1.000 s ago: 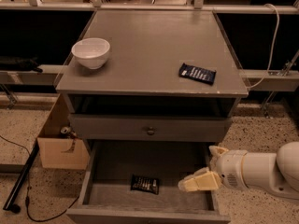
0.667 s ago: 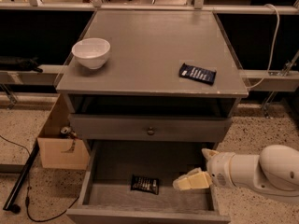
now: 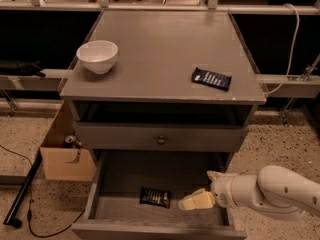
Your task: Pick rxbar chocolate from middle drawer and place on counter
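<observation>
The rxbar chocolate (image 3: 154, 197), a flat black-brown bar, lies on the floor of the open middle drawer (image 3: 100, 204), left of centre and near the front. My gripper (image 3: 202, 189) reaches in from the right, low inside the drawer. Its cream fingers stand apart, open and empty. The lower finger (image 3: 196, 201) ends a short way right of the bar and does not touch it. The grey counter (image 3: 160, 49) tops the cabinet above.
A white bowl (image 3: 97, 55) sits on the counter's left side, and a navy-blue bar (image 3: 211, 78) on its right. A shut drawer front with a round knob (image 3: 161, 140) is above the open drawer. A cardboard box (image 3: 65, 156) and cables lie on the floor to the left.
My gripper has moved left inside the drawer, closer to the rxbar chocolate. The bar has not moved.
</observation>
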Motion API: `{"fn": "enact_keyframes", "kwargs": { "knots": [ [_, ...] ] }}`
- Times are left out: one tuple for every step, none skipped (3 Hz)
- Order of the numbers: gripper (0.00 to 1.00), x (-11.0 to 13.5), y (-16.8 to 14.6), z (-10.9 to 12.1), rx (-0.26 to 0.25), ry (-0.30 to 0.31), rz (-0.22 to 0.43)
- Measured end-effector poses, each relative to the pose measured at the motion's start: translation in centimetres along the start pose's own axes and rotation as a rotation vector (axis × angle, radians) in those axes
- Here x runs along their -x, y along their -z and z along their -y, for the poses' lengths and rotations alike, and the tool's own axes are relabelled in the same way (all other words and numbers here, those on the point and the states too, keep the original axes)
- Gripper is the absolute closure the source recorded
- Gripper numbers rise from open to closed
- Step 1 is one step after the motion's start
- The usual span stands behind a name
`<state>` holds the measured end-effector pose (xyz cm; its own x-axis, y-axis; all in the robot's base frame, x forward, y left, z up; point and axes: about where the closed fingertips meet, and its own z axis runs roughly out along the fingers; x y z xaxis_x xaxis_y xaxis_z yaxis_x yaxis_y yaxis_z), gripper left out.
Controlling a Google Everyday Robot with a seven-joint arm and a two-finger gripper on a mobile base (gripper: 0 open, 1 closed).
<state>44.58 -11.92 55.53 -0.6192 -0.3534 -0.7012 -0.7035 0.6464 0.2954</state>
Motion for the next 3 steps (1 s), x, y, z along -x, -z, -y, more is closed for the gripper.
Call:
{"fn": "enact_keyframes", "kwargs": {
  "knots": [
    [0.0,-0.2,-0.3,-0.1,0.006,-0.005,-0.001],
    [0.0,-0.1,0.0,-0.2,-0.016,0.009,0.005],
    [0.0,-0.1,-1.3,0.9,-0.043,0.017,0.003]
  ]
}}
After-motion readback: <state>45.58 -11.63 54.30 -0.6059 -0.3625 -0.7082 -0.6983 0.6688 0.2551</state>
